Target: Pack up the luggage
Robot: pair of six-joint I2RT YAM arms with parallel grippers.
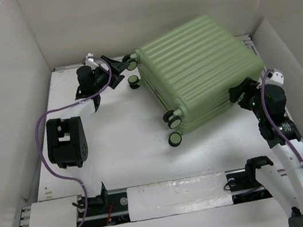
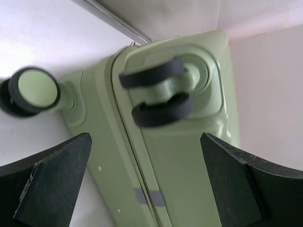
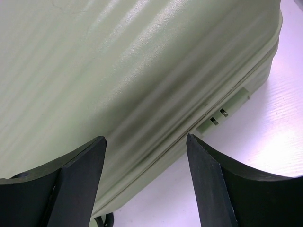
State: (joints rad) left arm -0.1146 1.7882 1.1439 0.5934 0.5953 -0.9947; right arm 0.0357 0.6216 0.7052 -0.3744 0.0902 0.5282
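top cam: whole luggage [image 1: 202, 67] shut, 1 o'clock | L wrist only: wheels [image 2: 156, 97] up close | left gripper [image 2: 146, 137] wide apart, empty | right gripper [image 3: 145, 138] spread, gripping nothing

The top camera looks down from above and behind the arm bases, far enough off to take in the whole table [image 1: 126, 135] and the luggage [image 1: 201, 64] at the far right. The left wrist camera sits close at the luggage's far left corner, facing its wheels [image 2: 151, 73]. The right wrist camera, closer still, faces the ribbed shell from the near right. All three views share the luggage.
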